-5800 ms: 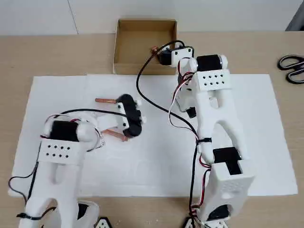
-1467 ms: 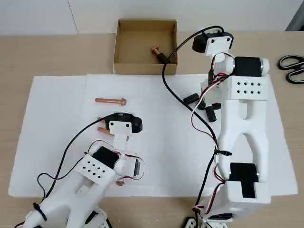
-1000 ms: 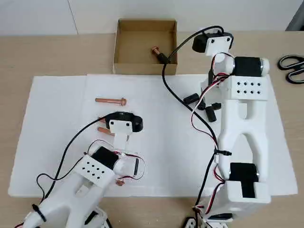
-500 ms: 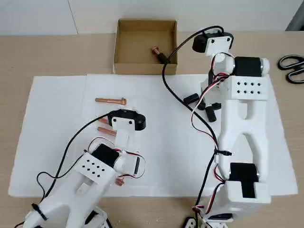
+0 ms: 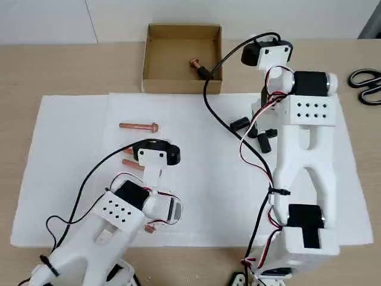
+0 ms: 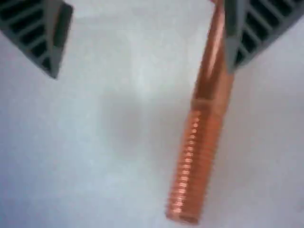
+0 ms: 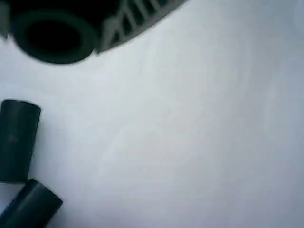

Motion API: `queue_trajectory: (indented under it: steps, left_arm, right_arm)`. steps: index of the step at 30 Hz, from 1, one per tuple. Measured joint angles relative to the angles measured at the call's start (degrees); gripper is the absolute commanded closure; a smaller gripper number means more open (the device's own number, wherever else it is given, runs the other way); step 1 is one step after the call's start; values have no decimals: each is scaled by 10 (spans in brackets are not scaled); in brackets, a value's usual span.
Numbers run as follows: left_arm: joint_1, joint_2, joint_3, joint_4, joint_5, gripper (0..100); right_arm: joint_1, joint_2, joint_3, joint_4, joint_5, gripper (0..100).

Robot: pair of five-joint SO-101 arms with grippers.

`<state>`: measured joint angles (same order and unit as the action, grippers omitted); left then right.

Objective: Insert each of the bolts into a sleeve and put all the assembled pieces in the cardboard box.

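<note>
My left gripper [image 6: 142, 38] is open over the white paper, and a copper bolt [image 6: 202, 142] lies against the inside of one of its fingers [image 6: 251, 28]. From above, the left gripper [image 5: 143, 156] hangs over the nearest bolt; two bolts lie beyond it and another [image 5: 151, 226] lies farther back. A black sleeve [image 7: 52, 38] sits end-on in my right gripper [image 7: 59, 26], which is shut on it. Two loose sleeves [image 7: 16, 140] lie on the paper beside it. The cardboard box [image 5: 153, 56] holds one bolt-and-sleeve piece [image 5: 200, 67].
White paper [image 5: 202, 190] covers the table's middle. Black scissors [image 5: 366, 83] lie at the far right edge. The right arm's cable [image 5: 208, 95] runs across the box's near right corner. Loose sleeves [image 5: 240, 124] lie on the paper by the right arm.
The right arm has left the box, where the assembled piece now lies, and stands over the sleeves. The left gripper has drawn back over the nearest bolt, shifting only slightly in the last second.
</note>
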<state>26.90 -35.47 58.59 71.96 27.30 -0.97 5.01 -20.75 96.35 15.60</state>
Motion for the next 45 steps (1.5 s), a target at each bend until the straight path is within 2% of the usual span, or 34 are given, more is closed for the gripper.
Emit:
queue_trajectory:
  steps: [15, 23, 38, 42, 45]
  left_arm:
    - [0, 0, 33, -51, 4, 777]
    - [0, 0, 34, -51, 5, 909]
    - [0, -1, 84, -106, 5, 915]
    - [3, -1, 84, -107, 5, 994]
    - [4, -1, 83, -109, 4, 994]
  right_arm:
    - [0, 0, 0, 0, 0, 995]
    - [0, 0, 0, 0, 0, 995]
    - [0, 0, 0, 0, 0, 995]
    - [0, 0, 0, 0, 0, 995]
    - [0, 0, 0, 0, 0, 995]
